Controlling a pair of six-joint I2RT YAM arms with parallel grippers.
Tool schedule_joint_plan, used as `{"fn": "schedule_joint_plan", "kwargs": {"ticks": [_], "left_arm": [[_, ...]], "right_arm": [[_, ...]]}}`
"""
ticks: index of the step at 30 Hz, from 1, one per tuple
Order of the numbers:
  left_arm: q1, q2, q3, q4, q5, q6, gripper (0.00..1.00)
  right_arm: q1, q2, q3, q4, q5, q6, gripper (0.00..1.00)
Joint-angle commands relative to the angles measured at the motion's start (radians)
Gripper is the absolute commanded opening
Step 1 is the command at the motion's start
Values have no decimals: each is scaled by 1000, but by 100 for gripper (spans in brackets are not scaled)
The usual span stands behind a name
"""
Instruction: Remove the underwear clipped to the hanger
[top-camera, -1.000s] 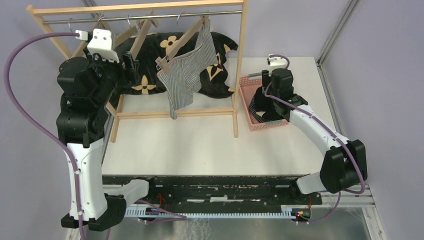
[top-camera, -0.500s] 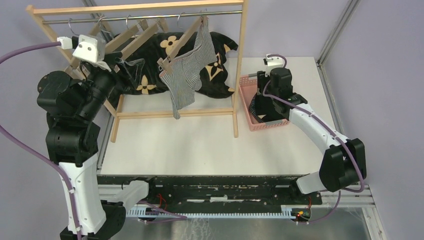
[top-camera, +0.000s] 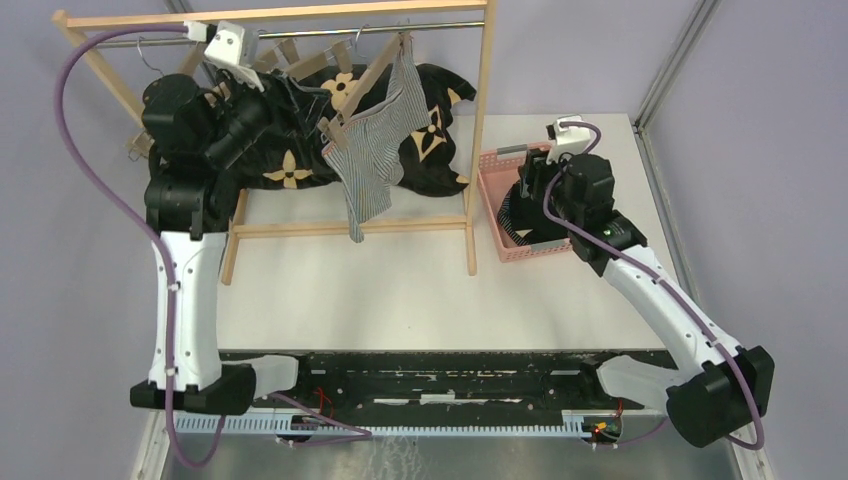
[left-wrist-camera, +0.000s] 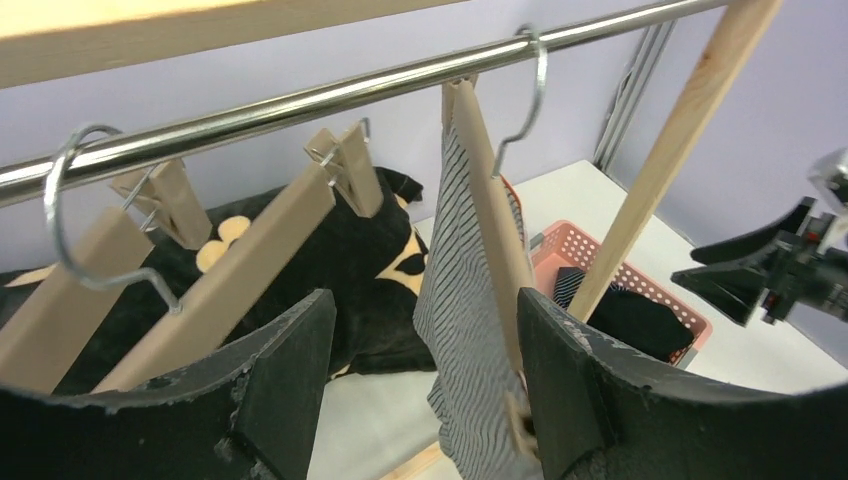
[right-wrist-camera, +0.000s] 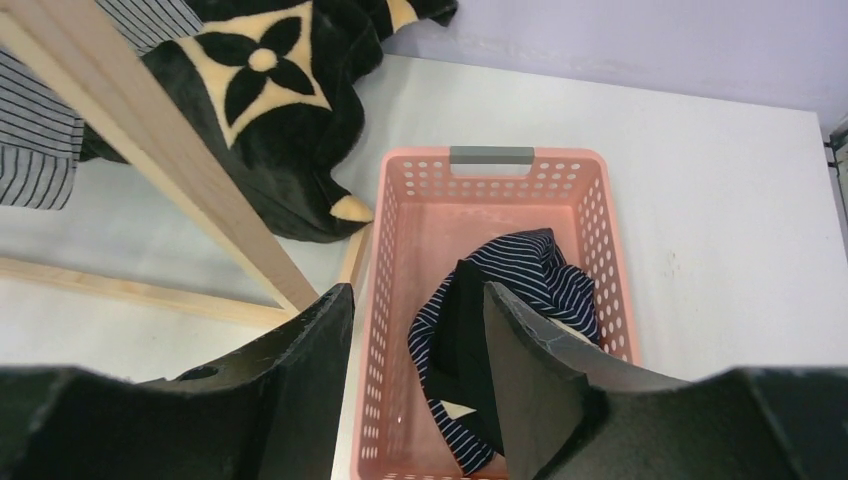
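Grey-white striped underwear (top-camera: 372, 150) hangs clipped to a tilted wooden hanger (top-camera: 372, 75) on the rack's metal rail. My left gripper (top-camera: 300, 100) is raised just left of it and stands open. In the left wrist view the underwear (left-wrist-camera: 465, 300) and hanger (left-wrist-camera: 492, 215) show between the fingers of the left gripper (left-wrist-camera: 425, 330), nearer the right finger; contact cannot be told. My right gripper (top-camera: 528, 185) hovers open and empty over the pink basket (top-camera: 535, 252). Navy striped underwear (right-wrist-camera: 540, 270) and black underwear (right-wrist-camera: 470, 345) lie inside the basket (right-wrist-camera: 600, 230), below the right gripper (right-wrist-camera: 418, 305).
A black cushion with tan flowers (top-camera: 290, 170) lies under the wooden rack (top-camera: 480, 130). Bare wooden hangers (left-wrist-camera: 230, 285) hang on the rail (left-wrist-camera: 300, 100) left of the striped piece. A rack post (right-wrist-camera: 150, 140) stands beside the basket.
My left arm shifted a little to the right, near the hangers. The right gripper drew back a little over the basket. The striped underwear still hangs.
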Motion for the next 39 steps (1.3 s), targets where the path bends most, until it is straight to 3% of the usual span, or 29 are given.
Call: {"fn": "schedule_joint_plan", "kwargs": {"ticks": [1, 7, 15, 18, 24, 33, 39], "left_arm": [[-1, 70, 85, 79, 22, -76, 73], [-9, 152, 139, 79, 2, -74, 73], [-59, 147, 103, 124, 4, -71, 73], [-138, 146, 108, 111, -23, -47, 73], [-323, 235, 211, -35, -221, 62, 73], [-328, 249, 229, -43, -328, 87, 73], [-329, 197, 222, -32, -254, 86, 72]], "right_arm": [[19, -42, -13, 33, 12, -4, 59], [37, -53, -25, 33, 29, -18, 59], [52, -39, -14, 29, 46, -34, 59], [56, -38, -15, 28, 49, -36, 59], [62, -49, -18, 23, 61, -41, 60], [63, -61, -25, 25, 56, -50, 60], [70, -38, -20, 30, 29, -40, 60]]}}
